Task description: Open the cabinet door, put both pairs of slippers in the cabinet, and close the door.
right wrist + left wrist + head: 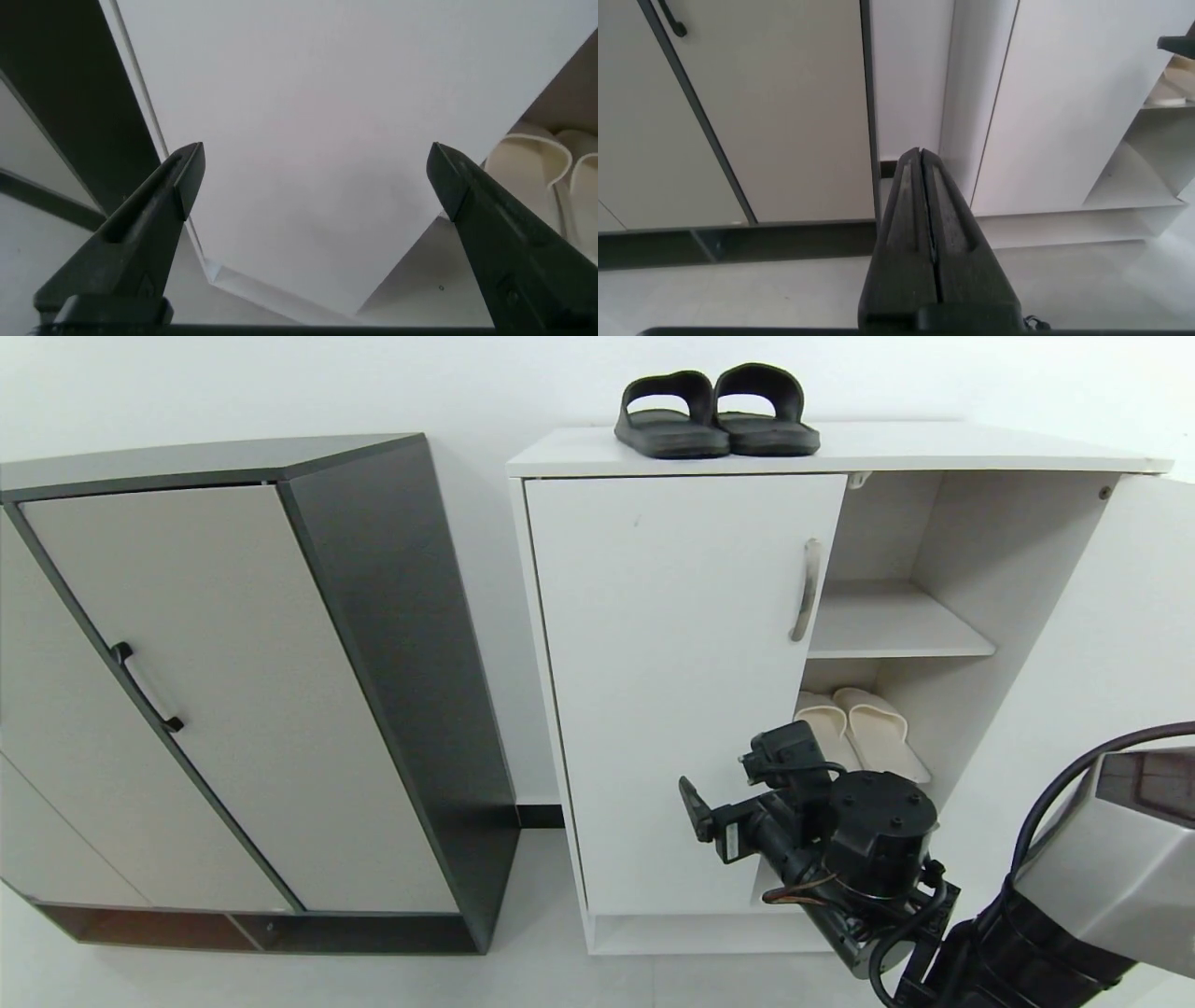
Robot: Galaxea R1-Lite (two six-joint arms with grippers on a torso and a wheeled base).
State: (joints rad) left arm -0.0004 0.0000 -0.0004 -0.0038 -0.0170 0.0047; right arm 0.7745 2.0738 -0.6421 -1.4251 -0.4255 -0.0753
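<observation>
A pair of black slippers [717, 415] sits on top of the white cabinet [934, 446]. Its right door [1120, 635] is swung open; the left door [681, 691] is closed. A pair of cream slippers [864, 728] lies on the lower shelf inside, seen too in the right wrist view as cream slippers [551, 168]. My right gripper [733, 782] hangs open and empty in front of the closed left door, low down, just left of the opening; in its own view the right gripper [316, 163] faces that door. My left gripper [920, 163] is shut on nothing, low, facing the gap between the two cabinets.
A grey cabinet [233, 691] with a dark frame and black handle [147, 687] stands to the left, its door closed. An empty upper shelf [892, 621] sits inside the white cabinet. The left door carries a metal handle [805, 590]. Pale floor [785, 299] runs in front.
</observation>
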